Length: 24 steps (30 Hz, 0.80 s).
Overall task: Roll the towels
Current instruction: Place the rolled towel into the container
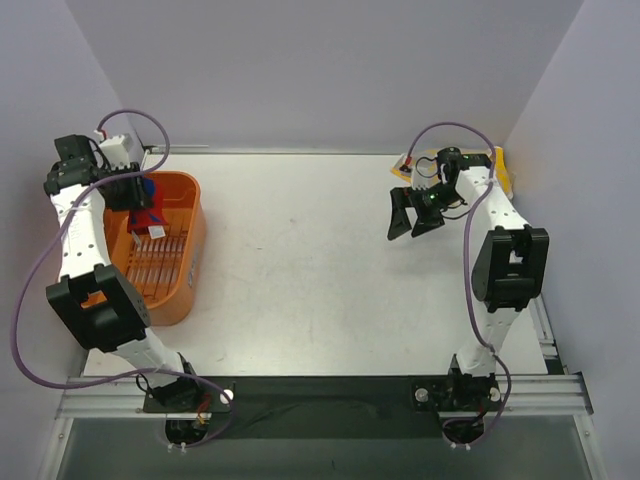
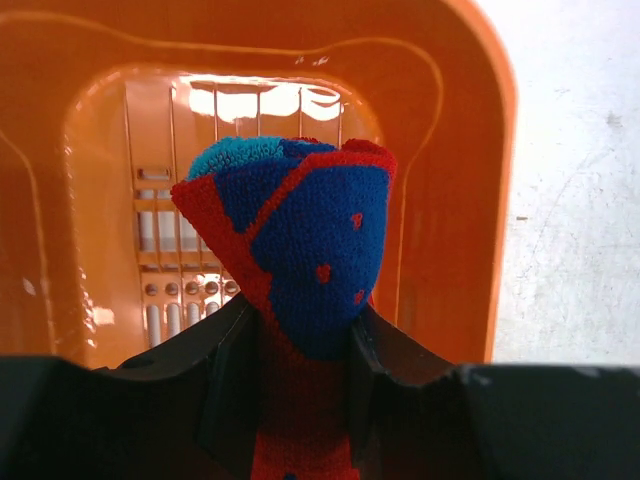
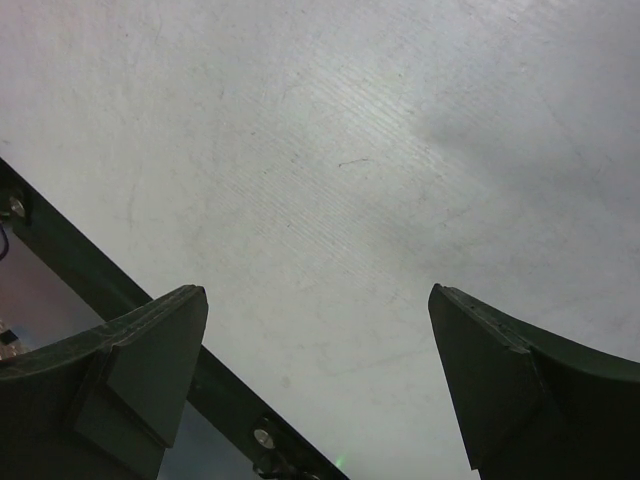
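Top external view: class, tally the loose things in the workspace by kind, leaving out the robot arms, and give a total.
Towels: 2 (red-and-blue towel, yellow towel)
Orange plastic tub: 1
Total: 3

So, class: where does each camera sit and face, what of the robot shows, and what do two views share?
Top external: overhead behind the bases, facing the table; both arms show.
Left wrist: faces into the orange tub; jaws hold the towel.
Right wrist: faces the table; open jaws.
Shared by top and left wrist: tub, towel.
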Tool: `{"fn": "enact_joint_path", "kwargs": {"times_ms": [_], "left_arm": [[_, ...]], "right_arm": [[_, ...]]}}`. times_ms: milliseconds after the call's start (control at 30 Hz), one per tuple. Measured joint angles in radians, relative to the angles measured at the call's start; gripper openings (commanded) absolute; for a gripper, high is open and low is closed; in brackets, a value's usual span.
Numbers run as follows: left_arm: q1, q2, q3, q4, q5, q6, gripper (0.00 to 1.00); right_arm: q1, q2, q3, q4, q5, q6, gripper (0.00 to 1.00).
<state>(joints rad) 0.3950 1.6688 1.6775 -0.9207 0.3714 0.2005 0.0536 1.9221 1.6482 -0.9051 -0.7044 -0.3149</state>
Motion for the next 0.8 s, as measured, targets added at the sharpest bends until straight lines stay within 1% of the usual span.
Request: {"fn": "enact_joint_path", "kwargs": {"times_ms": [233,400,533,600,767,800], "left_arm": [[-0.031,0.093,-0.054,0.082,-0.076,-0.089,0.0],[-0.098,0.19,-0.054,0.146,-0.103,-0.094,0.0],[-0.139,0.266,-0.057,0.171,-0.114,-0.09,0.0],[-0.153,0.293,-0.064,0.182,-0.116,-0.087,0.06],[-0.166,0.347,-0.068,0.204,-0.118,-0.084,0.14],[-0.167,0.354,-0.068,0.208,-0.121,-0.084,0.18]], "right_arm": [[0.056,0.0,0.034,-0.058,0.076,-0.02,1.0],[0.067,0.0,0.109,-0.073,0.11,-0.02,1.0],[0.066,0.0,0.12,-0.078,0.127,-0.02,1.0],[0.066,0.0,0.12,-0.084,0.133,-0.021,1.0],[0.066,0.0,0.109,-0.089,0.135,-0.024,1.0],[0.066,0.0,0.106,-0.091,0.136,-0.025,1.0]]}}
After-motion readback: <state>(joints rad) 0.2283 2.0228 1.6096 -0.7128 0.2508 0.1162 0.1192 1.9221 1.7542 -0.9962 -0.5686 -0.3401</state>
